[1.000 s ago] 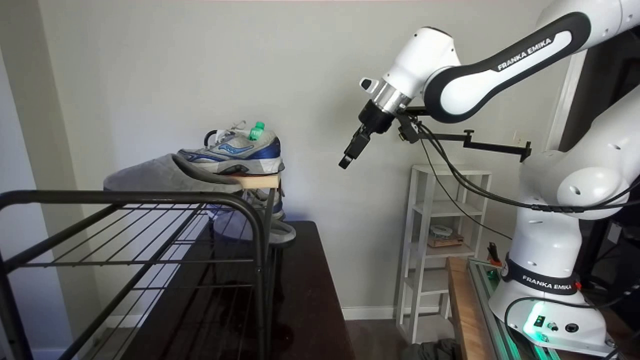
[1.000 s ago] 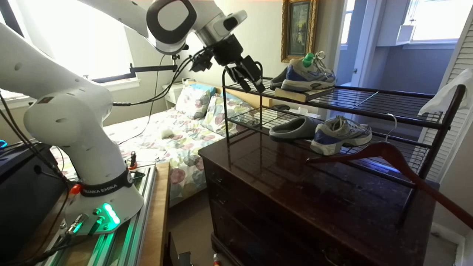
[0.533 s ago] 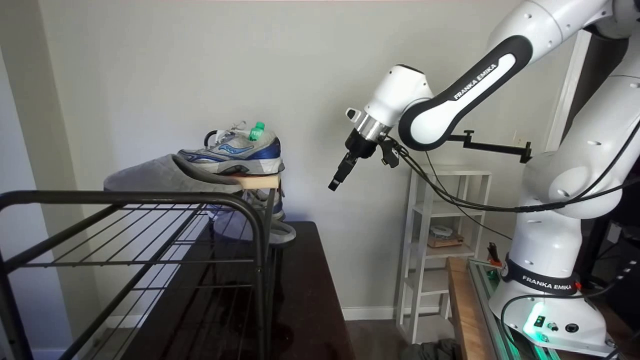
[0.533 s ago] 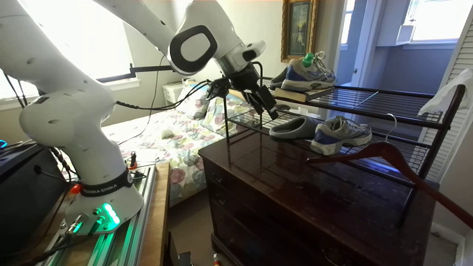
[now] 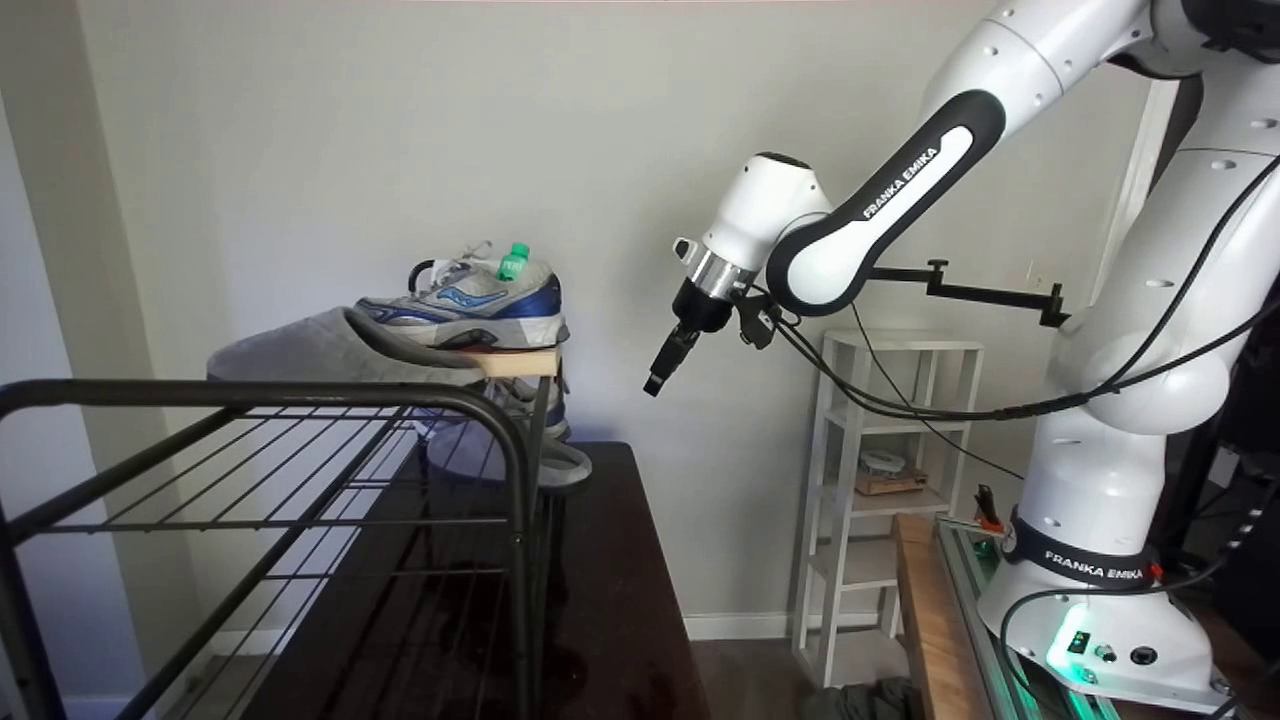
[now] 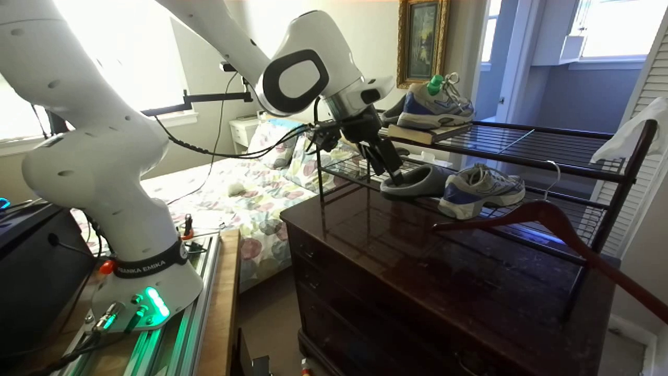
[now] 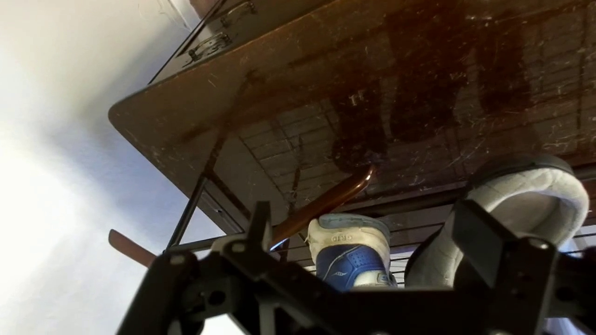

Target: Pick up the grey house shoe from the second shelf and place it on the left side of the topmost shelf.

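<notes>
The grey house shoe (image 6: 425, 183) sits on the lower tier of the dark rack, heel opening outward. It also shows in an exterior view (image 5: 562, 468) and at the right of the wrist view (image 7: 430, 263). My gripper (image 6: 389, 175) is open and empty. In an exterior view (image 5: 654, 386) it hangs above and in front of the shoe, apart from it. In the wrist view the right finger (image 7: 482, 244) overlaps the shoe's side, and the left finger is beyond the sneaker. The topmost shelf (image 6: 522, 157) is the rack's upper wire tier.
Another grey slipper (image 5: 320, 350) and a sneaker (image 6: 433, 110) with a green cap sit on the topmost shelf, the sneaker on a tan block (image 6: 415, 134). A sneaker (image 6: 482, 190) stands beside the lower shoe. A wooden hanger (image 6: 545, 211) leans there. The rack stands on a dresser (image 6: 396, 245).
My gripper has come down and moved toward the rack, nearer the lower grey shoe. It stays empty. The shoes and rack have not moved.
</notes>
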`<state>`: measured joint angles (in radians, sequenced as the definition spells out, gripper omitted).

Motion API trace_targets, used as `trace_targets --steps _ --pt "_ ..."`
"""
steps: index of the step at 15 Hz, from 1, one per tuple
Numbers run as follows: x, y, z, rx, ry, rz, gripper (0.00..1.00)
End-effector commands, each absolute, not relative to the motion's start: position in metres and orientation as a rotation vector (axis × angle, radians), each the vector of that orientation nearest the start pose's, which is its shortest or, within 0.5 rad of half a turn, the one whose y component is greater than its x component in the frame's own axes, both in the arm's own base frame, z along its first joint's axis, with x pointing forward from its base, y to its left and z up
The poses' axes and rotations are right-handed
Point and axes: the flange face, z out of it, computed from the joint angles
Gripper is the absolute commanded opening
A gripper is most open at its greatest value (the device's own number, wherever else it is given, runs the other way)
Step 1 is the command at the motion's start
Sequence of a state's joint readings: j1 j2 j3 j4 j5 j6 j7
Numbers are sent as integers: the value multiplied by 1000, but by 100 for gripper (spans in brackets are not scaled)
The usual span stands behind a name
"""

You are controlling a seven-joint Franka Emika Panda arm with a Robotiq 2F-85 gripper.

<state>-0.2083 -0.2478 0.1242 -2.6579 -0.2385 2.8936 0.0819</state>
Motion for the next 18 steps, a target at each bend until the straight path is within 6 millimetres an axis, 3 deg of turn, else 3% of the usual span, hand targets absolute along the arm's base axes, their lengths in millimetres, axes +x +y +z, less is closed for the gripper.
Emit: trace_targets --steps 1,5,10,14,18 --pt "460 -20 348 -3147 -70 -830 100" --pt "467 -19 336 -3060 0 -963 100" --pt "475 -31 359 -3042 61 -1083 100" --pt "480 -7 345 -3047 64 -997 100" --pt "477 8 343 -3088 89 -951 100"
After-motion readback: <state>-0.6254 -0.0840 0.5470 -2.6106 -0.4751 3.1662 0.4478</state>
